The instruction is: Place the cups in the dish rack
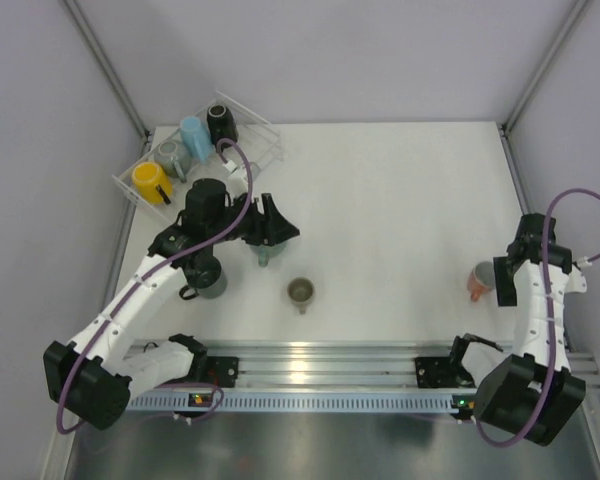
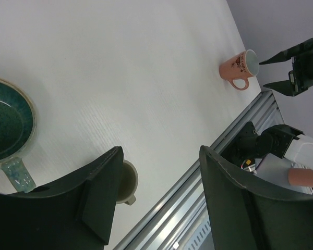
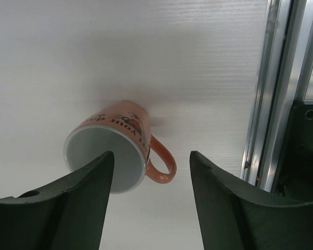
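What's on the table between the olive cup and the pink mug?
Nothing. The top view shows only bare table between the olive cup and the pink mug.

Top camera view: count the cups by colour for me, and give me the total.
Yellow cup: 1
Grey cup: 1
Light blue cup: 1
Black cup: 1
Teal cup: 1
Dark grey-green cup: 1
Olive cup: 1
Salmon pink cup: 1
Total: 8
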Controlling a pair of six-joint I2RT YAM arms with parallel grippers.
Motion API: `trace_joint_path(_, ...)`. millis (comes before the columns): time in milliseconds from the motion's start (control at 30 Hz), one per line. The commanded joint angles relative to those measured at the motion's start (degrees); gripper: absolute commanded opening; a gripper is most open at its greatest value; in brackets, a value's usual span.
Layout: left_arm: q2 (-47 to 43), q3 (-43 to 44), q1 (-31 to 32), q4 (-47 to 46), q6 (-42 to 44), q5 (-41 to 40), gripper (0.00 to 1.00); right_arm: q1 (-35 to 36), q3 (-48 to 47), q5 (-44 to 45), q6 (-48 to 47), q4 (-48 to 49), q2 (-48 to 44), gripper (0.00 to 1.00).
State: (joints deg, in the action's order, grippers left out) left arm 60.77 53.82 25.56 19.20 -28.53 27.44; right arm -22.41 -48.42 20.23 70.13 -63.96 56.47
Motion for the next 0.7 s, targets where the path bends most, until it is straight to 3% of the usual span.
trace_joint_path(0, -1.0, -0.7, 0.2, -3.5, 0.4, 1.3, 0.66, -0.6, 2.1, -0.1, -1.7, 6.8, -0.5, 0.6)
trace_joint_path(233, -0.7, -1.2, 0.2, -3.8, 0.3, 1.4, 0.66, -0.6, 3.2, 1.6, -17.0, 16.3, 3.4, 0.56)
trace_joint_path(467, -0.3, -1.4, 0.1, -3.8, 0.6, 1.1, 0.66, -0.5, 4.1, -3.4, -31.5, 22.7, 12.0, 0.57)
trace_joint_path(567, -0.4, -1.7, 0.1, -3.8, 0.6, 0.7, 0.66, -0.4, 4.4, -3.8, -35.5, 25.0, 12.7, 0.54)
trace_joint_path(667, -0.3, -2.0, 0.2, -3.9, 0.5, 0.6, 0.66, -0.4, 5.9, -7.2, -38.3, 29.1, 10.3, 0.42)
